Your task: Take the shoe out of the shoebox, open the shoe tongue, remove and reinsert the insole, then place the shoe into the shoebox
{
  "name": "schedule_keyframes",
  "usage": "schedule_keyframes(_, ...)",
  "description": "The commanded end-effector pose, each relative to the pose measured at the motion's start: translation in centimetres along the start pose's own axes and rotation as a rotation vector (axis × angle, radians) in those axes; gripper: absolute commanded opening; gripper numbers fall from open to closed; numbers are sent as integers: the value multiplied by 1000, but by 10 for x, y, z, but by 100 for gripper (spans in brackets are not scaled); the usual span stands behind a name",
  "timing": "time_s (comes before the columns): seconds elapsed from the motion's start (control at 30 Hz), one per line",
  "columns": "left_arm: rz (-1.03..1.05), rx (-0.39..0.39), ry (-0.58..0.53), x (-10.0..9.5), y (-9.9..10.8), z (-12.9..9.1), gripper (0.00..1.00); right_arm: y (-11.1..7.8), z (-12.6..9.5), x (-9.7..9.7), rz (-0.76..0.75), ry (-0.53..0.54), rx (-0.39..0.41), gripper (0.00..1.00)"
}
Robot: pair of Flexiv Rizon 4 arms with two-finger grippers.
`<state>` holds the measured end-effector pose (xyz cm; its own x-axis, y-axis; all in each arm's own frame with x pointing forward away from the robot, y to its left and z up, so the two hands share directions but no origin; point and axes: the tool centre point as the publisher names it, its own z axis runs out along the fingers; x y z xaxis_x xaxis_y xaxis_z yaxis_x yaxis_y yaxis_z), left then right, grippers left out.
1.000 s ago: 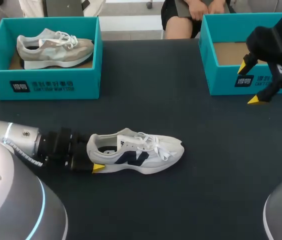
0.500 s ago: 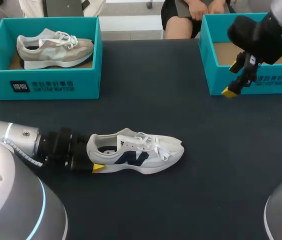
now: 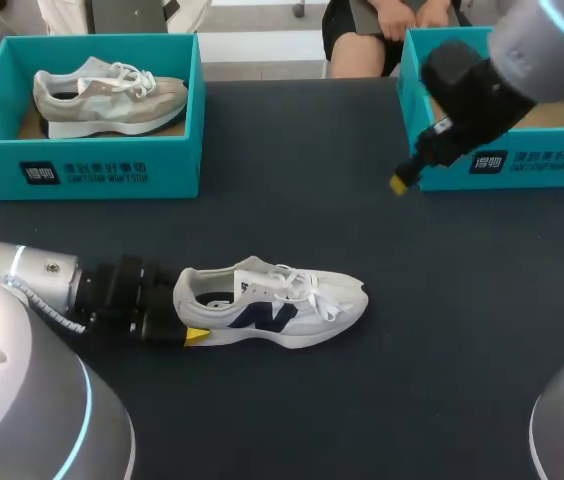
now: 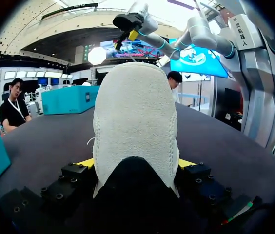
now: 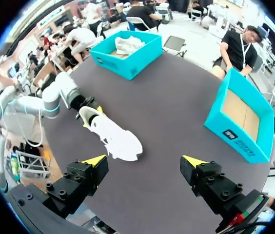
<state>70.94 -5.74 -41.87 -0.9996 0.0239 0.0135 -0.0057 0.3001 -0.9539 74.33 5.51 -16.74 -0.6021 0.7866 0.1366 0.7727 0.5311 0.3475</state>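
Far left: the left shoebox [image 3: 112,165] holds a grey shoe [image 3: 107,97]. Near left: the left gripper [image 4: 135,164] is clamped on the heel of the white shoe [image 3: 274,305], one finger on each side. The white shoe stands upright on the desk [image 3: 292,200] near the centre, toe pointing right. Far right: the right gripper [image 5: 145,160] hangs above the desk, fingers apart, beside the near left corner of the right shoebox [image 3: 522,160].

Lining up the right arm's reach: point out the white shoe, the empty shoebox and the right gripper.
white shoe [image 3: 302,310]: head view, midfoot side panel.
empty shoebox [image 3: 552,176]: head view, front wall.
right gripper [image 5: 145,161]: right wrist view, midway between its yellow tips.
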Motion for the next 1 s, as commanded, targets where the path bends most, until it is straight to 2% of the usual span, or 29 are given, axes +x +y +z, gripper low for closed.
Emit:
schedule_keyframes(0.03, -1, -2, -4, 3, 1, 1, 0, 35, 35, 30, 108, -49, 49, 100)
schedule_keyframes(0.1, -1, -2, -4, 3, 1, 1, 0, 39, 45, 45, 123, -63, 100, 100)
schedule_keyframes(0.3, -1, -2, -4, 3, 1, 1, 0, 49, 65, 86, 181, -92, 47, 100)
schedule_keyframes(1.0, -1, -2, -4, 3, 1, 1, 0, 49, 65, 86, 181, -92, 47, 100)
